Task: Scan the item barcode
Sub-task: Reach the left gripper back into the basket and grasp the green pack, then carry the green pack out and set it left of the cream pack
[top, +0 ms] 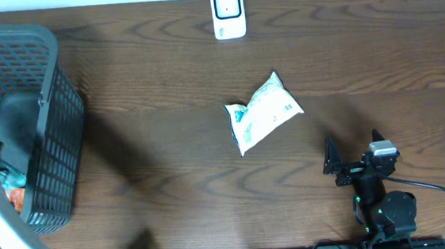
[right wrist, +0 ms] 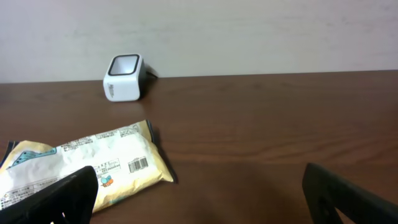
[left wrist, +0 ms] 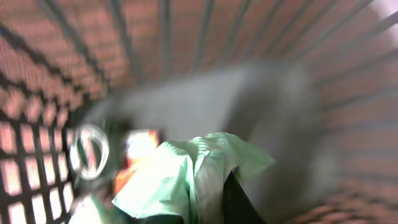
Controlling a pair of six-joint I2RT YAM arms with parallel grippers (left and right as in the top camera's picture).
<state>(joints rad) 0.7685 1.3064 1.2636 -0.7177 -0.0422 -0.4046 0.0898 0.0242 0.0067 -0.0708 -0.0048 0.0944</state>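
Two packets show. At 9 o'clock on the table stands a dark mesh basket. The left gripper is down inside it with its fingers closed together. Its wrist view is blurred: a pale green packet sits right at the fingers, but whether it is pinched cannot be told. Near the table's middle the white-and-teal snack packet lies flat, barcode face up. The white scanner stands at 12 o'clock, well apart from it. At 5 o'clock from the snack packet is the right gripper, jaws spread wide, holding nothing.
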